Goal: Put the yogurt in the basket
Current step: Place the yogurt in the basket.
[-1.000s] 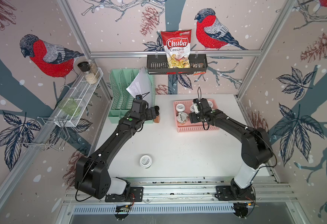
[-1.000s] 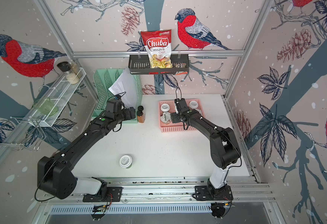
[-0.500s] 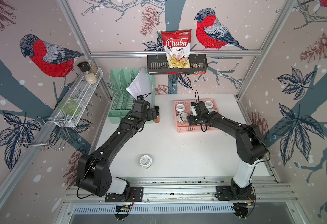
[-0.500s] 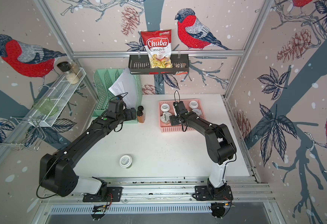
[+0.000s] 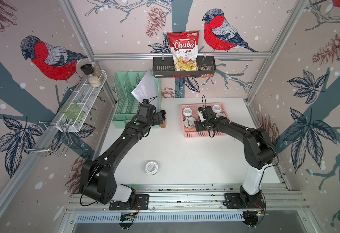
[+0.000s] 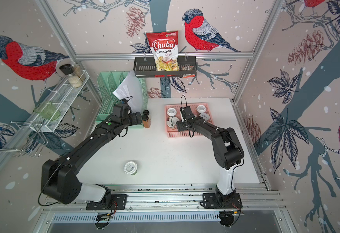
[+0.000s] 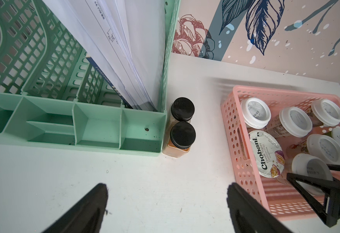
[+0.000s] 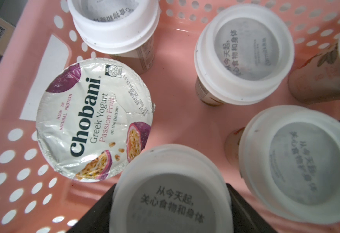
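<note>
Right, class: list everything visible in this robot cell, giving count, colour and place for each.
Shallow perforated plastic basket: one, salmon pink, back of the white table, just right of centre.
Small round-lidded jars: seven seen, white lids; five standing in the basket, one held over it, one alone on the table's near side.
Foil-topped Chobani yogurt cup: one, white, in the basket.
Black-capped spice bottles: two, orange-brown, beside the organiser.
Slotted plastic file organiser: one, mint green, table's far left, holding white papers.
Long slotted tray: one, black, hung at the back, holding a red chip bag.
Wire-mesh rack: one, white, mounted at the left.
Left fingers: black, open, empty.
Right fingers: black, closed on one jar.
</note>
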`<state>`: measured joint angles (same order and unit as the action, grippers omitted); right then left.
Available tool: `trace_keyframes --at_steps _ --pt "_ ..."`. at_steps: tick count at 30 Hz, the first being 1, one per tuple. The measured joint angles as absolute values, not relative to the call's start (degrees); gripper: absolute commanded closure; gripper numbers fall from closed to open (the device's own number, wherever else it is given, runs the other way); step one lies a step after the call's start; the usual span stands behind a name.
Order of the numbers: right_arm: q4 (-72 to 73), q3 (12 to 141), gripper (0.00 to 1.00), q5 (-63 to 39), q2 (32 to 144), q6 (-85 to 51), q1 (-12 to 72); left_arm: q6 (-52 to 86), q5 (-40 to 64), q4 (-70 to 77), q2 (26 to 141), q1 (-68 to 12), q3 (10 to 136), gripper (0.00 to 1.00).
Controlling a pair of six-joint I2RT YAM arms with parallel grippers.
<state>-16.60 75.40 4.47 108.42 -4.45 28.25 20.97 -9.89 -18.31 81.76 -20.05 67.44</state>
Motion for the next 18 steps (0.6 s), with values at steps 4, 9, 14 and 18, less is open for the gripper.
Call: trace_keyframes --at_steps 4,9,14,18 --pt "-16.8 75.6 0.20 4.5 108.5 -4.4 28.3 20.9 -10.3 -18.3 81.7 -20.1 67.4 0.04" --pt "-16.8 76.1 0.20 4.5 109.0 -4.4 28.3 20.9 -10.5 -18.3 81.6 -20.1 67.4 0.04" --pt "-17.0 76.2 0.19 4.5 109.4 -4.4 28.3 20.9 -10.6 -18.3 81.5 -20.1 67.4 0.05" --pt "-17.2 76.3 0.18 4.5 109.6 -4.4 28.3 20.7 -10.7 -18.3 81.3 -20.1 67.5 0.04"
